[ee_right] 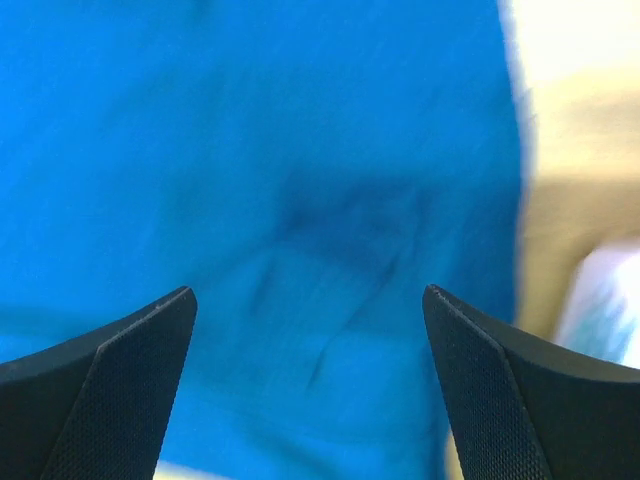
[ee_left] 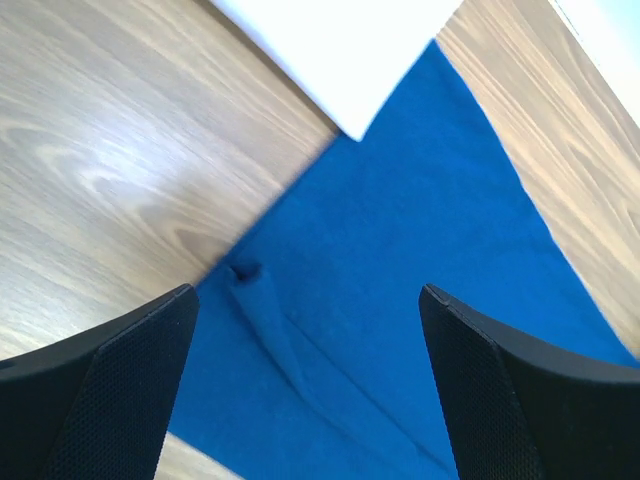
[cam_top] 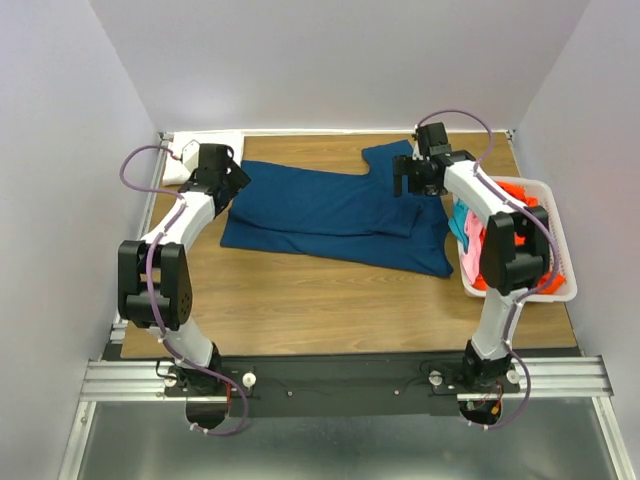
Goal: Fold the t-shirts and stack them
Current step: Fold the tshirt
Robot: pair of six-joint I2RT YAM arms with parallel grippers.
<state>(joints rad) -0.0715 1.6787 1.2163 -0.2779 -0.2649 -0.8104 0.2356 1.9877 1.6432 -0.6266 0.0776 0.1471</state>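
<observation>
The navy blue t-shirt (cam_top: 340,212) lies partly folded across the far half of the table, its long side doubled over. My left gripper (cam_top: 232,180) is open above the shirt's far left corner (ee_left: 400,260), nothing between its fingers. My right gripper (cam_top: 411,183) is open above the shirt's right sleeve area (ee_right: 300,230), also empty. A folded white t-shirt (cam_top: 205,155) lies at the far left corner and shows in the left wrist view (ee_left: 340,50). Orange, pink and teal shirts (cam_top: 470,235) sit in the basket on the right.
A white slatted plastic basket (cam_top: 560,250) stands at the table's right edge beside my right arm. Bare wooden table (cam_top: 330,310) stretches along the near side. Walls close in on the left, back and right.
</observation>
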